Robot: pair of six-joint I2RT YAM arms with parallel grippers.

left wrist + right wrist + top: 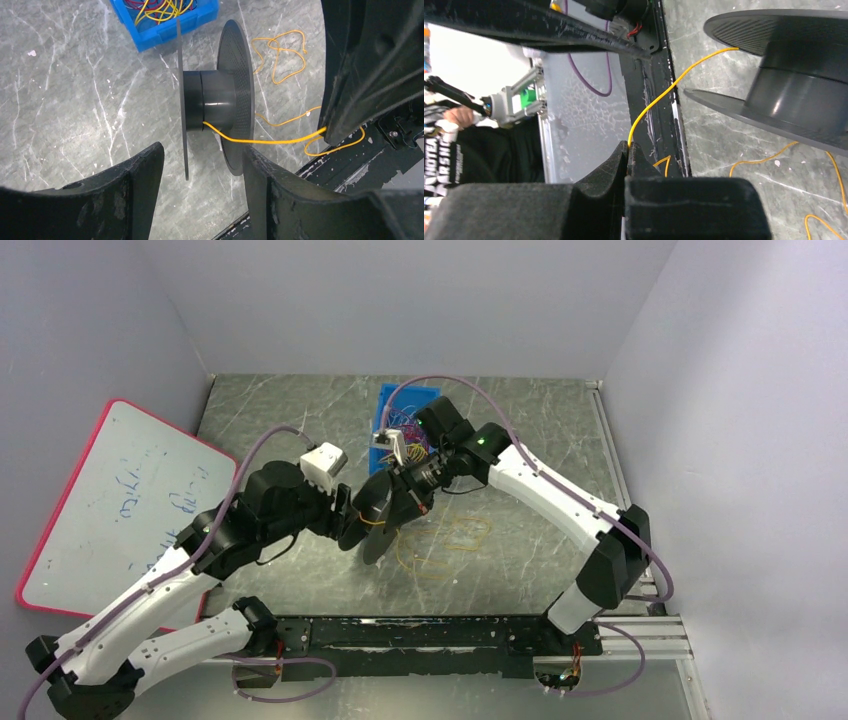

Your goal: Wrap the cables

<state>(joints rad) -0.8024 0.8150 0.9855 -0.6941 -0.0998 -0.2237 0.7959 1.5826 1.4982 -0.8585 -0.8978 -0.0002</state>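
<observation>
A black spool [215, 100] is held up in the air above the marble table [65, 110], its two flanges just beyond and between the fingertips of my left gripper [202, 150], whose jaws stand wide apart around it. A yellow cable [270, 141] runs in a slack curve from the spool's hub to my right gripper [629, 146], which is shut on it. In the top view the spool [378, 512] sits between the left gripper [350, 525] and the right gripper [418, 504]. The rest of this cable [450, 540] lies in loose loops on the table. More cables fill a blue bin [400, 405].
A red-framed whiteboard [110, 500] leans at the left. A black rail [430, 635] runs along the table's near edge. The blue bin [200, 15] sits just beyond the spool. Grey walls close in the back and sides.
</observation>
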